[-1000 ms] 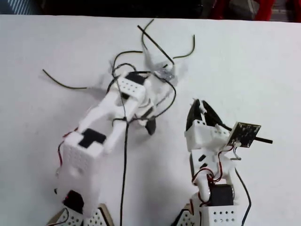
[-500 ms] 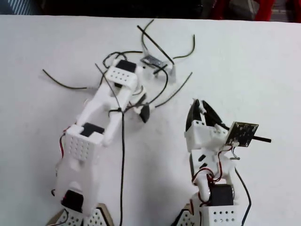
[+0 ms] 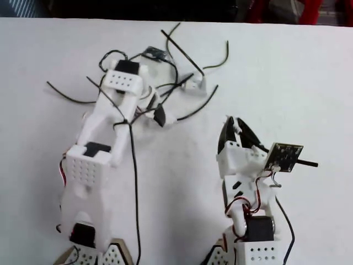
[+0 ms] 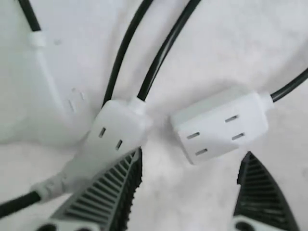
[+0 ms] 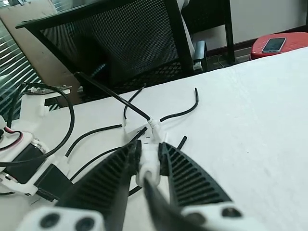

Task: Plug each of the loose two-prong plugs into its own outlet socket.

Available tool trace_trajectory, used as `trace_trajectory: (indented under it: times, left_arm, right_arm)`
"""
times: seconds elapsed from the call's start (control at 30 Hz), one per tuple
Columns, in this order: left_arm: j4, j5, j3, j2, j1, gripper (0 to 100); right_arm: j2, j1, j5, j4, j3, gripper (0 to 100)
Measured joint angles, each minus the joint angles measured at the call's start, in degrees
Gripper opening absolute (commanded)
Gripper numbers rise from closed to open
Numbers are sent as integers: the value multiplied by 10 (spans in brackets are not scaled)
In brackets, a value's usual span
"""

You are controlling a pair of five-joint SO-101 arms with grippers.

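1. Across the upper left of the white table [image 3: 309, 72], thin black cords [image 4: 163, 52] lie tangled. Pull one and you will likely drag its neighbours.
2. Your left gripper [image 4: 192, 155] hangs wide open over that tangle. One finger touches the white two-slot socket [image 4: 113, 137], and the white four-slot socket block [image 4: 221, 125] lies between the jaws. Closing now risks shoving one socket or pinching both.
3. Lower right in the high view, your right gripper [image 5: 149, 144] is clamped narrow on a white plastic plug [image 5: 148, 166], well apart from the sockets. Its prongs are hidden, so a misaligned approach could push a loose socket away.
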Motion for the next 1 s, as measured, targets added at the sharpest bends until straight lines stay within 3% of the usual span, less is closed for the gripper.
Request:
trace_trajectory:
  times: [0.13,0.33,0.67,0.9,1.0]
  left_arm:
    - [31,-5,-32,0,2,313]
    - [49,-115,-58,2,53,313]
    - [-87,-295,15,2,60,311]
    - [-148,-319,91,2,47,111]
    - [-127,-322,92,1,58,116]
  right_arm:
    - [0,0,0,0,0,17]
    - [0,0,0,0,0,17]
    - [0,0,0,0,0,17]
    - [0,0,0,0,0,17]
    - [0,0,0,0,0,17]
